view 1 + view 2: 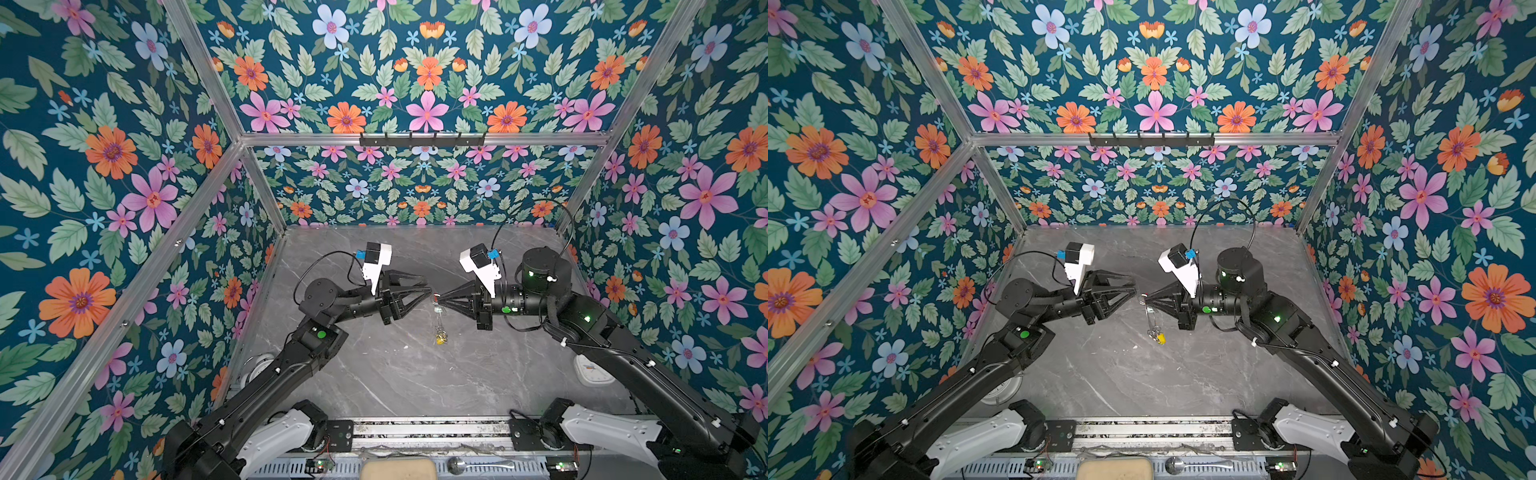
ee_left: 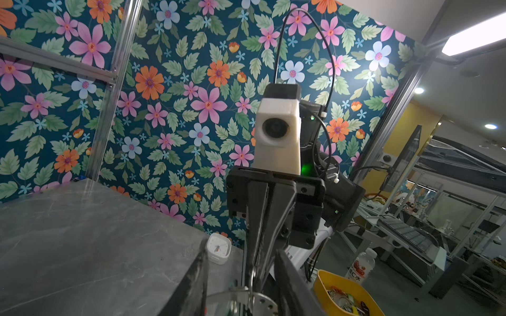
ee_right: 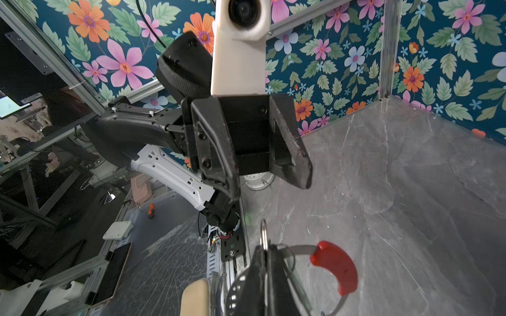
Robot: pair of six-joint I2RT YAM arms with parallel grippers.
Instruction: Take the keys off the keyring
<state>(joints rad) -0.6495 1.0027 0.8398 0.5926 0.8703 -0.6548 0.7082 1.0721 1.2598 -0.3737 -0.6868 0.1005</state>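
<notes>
Right end effector [image 1: 439, 299] pinched tight on keyring [image 1: 438, 319]. Left end effector [image 1: 429, 289] half open, empty afaict, just beside keyring. Yellow-tag key [image 1: 440, 339] hangs off keyring, so removal's not done imo.

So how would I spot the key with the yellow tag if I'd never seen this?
Look over the middle of the grey marble table. There the right gripper pinches a thin keyring that hangs down. At its bottom end is the key with the yellow tag, the only yellow bit among the silver metal.
</notes>
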